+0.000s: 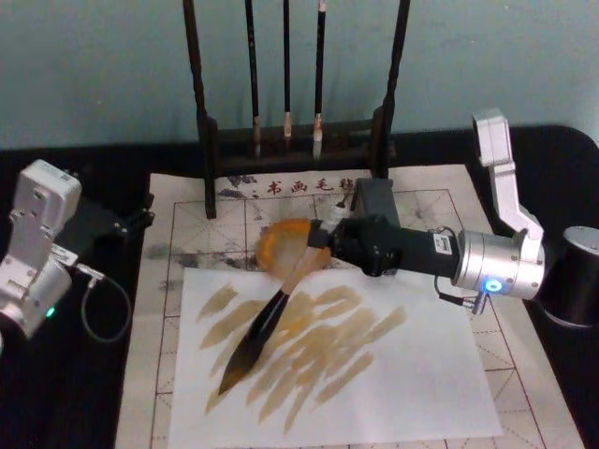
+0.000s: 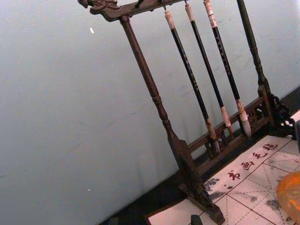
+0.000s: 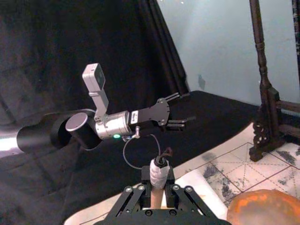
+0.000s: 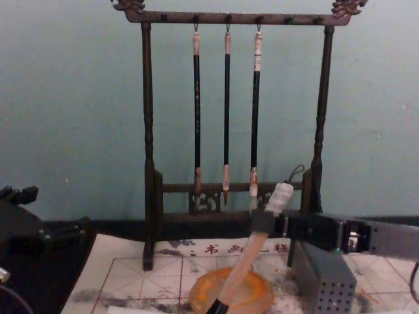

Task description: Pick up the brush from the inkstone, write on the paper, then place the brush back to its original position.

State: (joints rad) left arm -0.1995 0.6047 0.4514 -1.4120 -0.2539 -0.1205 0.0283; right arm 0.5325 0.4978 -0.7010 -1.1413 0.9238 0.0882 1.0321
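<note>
Brush: held slanted, upper end high; the dark tip appears to rest on the plain sheet among tan strokes; the shaft crosses over the inkstone.
Right gripper: clenched on the pale handle, just below the white-wrapped end.
Left gripper: parked off the left edge of the paper; fingers spread, nothing grasped.
Handling: the shaft is judged light and stiff, the tip soft and wet; smooth wood gripped so high may swivel, so downward pressure is best kept gentle; hold is to be taken on the handle, never on the hairs.
Head view: the tip's place on the sheet is given.
Chest view: the tilt is given from the side; the grey box is seen just beside the inkstone.
Right wrist view: the closure round the handle and the wire loop are shown.
</note>
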